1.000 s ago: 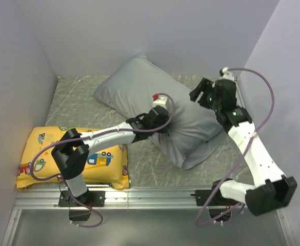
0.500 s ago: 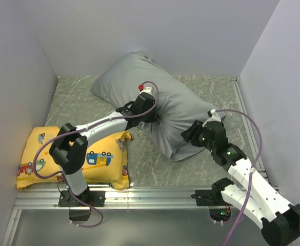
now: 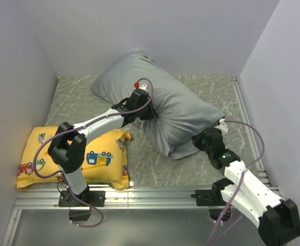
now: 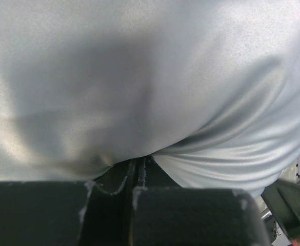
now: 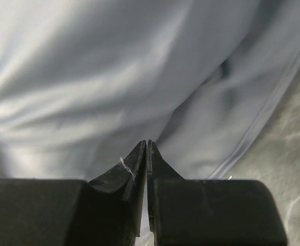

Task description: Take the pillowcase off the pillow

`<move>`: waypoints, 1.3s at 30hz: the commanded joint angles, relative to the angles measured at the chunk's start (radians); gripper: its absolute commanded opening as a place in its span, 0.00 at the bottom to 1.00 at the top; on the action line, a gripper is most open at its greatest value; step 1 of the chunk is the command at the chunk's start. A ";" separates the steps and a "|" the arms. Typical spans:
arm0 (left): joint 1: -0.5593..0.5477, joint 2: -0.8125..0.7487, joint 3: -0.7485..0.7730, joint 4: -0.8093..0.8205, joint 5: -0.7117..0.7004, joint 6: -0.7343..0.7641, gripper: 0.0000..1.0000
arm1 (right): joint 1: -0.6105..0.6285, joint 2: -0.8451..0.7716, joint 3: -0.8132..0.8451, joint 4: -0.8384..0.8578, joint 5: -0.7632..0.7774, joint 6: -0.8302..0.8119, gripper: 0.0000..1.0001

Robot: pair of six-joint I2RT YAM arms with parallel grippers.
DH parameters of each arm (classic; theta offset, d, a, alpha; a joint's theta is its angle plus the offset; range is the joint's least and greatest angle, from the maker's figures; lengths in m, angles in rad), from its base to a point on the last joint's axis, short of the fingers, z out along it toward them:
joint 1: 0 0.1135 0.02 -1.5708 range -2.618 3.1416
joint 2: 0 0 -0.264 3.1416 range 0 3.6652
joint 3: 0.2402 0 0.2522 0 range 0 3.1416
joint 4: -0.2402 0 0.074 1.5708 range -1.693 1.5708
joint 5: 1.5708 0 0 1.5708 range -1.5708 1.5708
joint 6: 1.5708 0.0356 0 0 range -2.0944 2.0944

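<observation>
Grey wrinkly fabric pillowcase (image 3: 180,110): left gripper (image 4: 139,165) pinches its middle, right gripper (image 5: 147,145) is by its near end, jaws shut on nothing; pull cloth alone, steadily, off the hidden pillow.

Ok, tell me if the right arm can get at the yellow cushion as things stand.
Probably not: the yellow cushion lies far left, partly under the left arm, and the right hand is shut, empty, by the pillowcase on the other side.

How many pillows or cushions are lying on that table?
2. A big one in a grey pillowcase lies in the middle, toward the back; a yellow cushion with vehicle prints sits at the near left corner.
</observation>
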 commanded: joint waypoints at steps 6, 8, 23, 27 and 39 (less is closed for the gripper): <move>0.053 -0.037 0.018 0.083 -0.094 -0.006 0.00 | -0.074 0.232 -0.002 0.196 0.049 0.016 0.18; 0.059 -0.050 0.011 0.083 -0.093 -0.006 0.00 | -0.079 0.267 -0.002 0.208 0.068 0.025 0.22; 0.073 -0.132 -0.045 0.102 -0.080 -0.009 0.00 | -0.139 0.439 0.060 0.285 0.121 0.030 0.48; 0.074 -0.142 -0.048 0.096 -0.074 -0.003 0.01 | -0.140 0.439 0.046 0.343 0.126 0.036 0.48; 0.074 -0.163 -0.058 0.083 -0.076 0.003 0.01 | -0.139 0.589 0.065 0.443 0.100 0.059 0.43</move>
